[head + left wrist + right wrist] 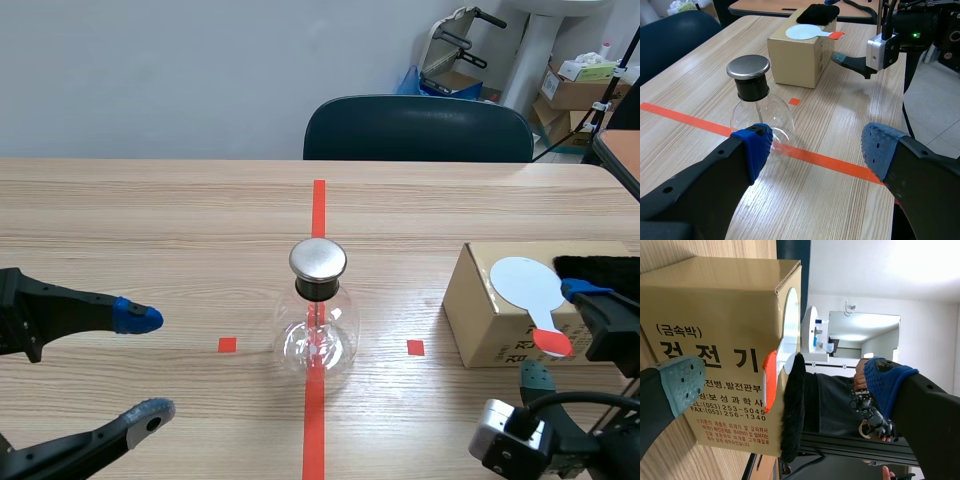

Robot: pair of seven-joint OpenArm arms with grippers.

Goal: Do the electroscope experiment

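Electroscope: the electroscope point(318, 315), a clear glass flask with a black neck and a round metal cap point(318, 259), stands upright at the middle of the table point(150, 220). It sits on the long red tape line point(318, 205), between 2 small red squares.
Left gripper: the left gripper point(145, 365) is raised at the near left with its 2 blue-padded fingers part open, gripping nothing.
Right gripper: the right gripper point(785, 382) is spread wide and also empty. It sits at the near upper edge of the box point(480, 320).
Box top: a white round paddle point(525, 285) with an orange-red handle point(769, 380) lies flat there, with black fur point(598, 267) at the far right end.
Scene view only: a clear gap between the left gripper and the flask, and a dark chair point(420, 128) across the table.
Left wrist view only: the flask appears just ahead of one blue pad and overlaps it in the picture. The right arm's grey-green pad shows beside the box.
Right wrist view only: the paddle and fur are seen edge-on. The handle and fur lie in the gap between the fingers. The grey-green pad is in front of the box's printed side and the blue pad is beyond the fur. I cannot tell whether the pad touches the box.
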